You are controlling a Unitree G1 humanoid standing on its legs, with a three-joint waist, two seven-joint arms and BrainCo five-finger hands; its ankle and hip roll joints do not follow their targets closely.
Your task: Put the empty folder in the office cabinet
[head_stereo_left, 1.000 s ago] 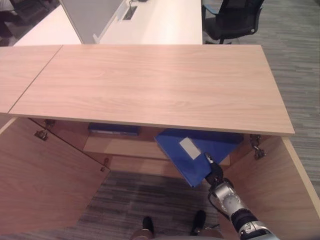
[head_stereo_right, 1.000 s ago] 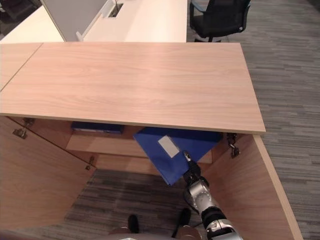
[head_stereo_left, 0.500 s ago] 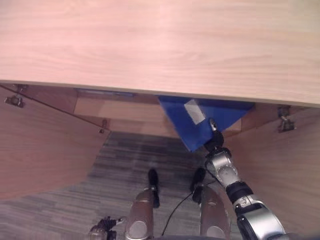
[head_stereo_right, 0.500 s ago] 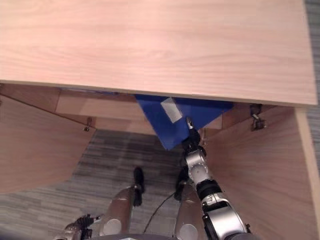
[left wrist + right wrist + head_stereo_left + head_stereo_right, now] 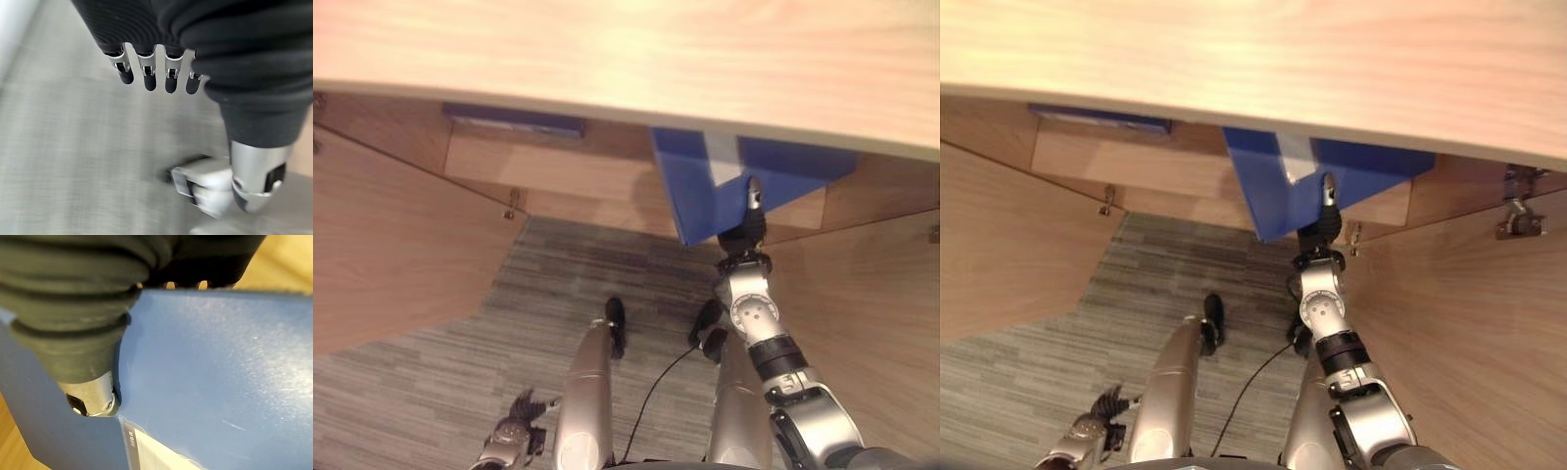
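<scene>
Right eye view: the right hand (image 5: 1325, 223) grips the blue folder (image 5: 1273, 196), partly inside the open cabinet (image 5: 1087, 162) on the right; it must still let go. The left hand (image 5: 151, 73) hangs loose.

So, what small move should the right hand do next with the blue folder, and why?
Probably push it a little deeper. The right hand pinches the blue folder, whose near corner sticks out past the cabinet shelf, over the floor. The left hand hangs open.
</scene>
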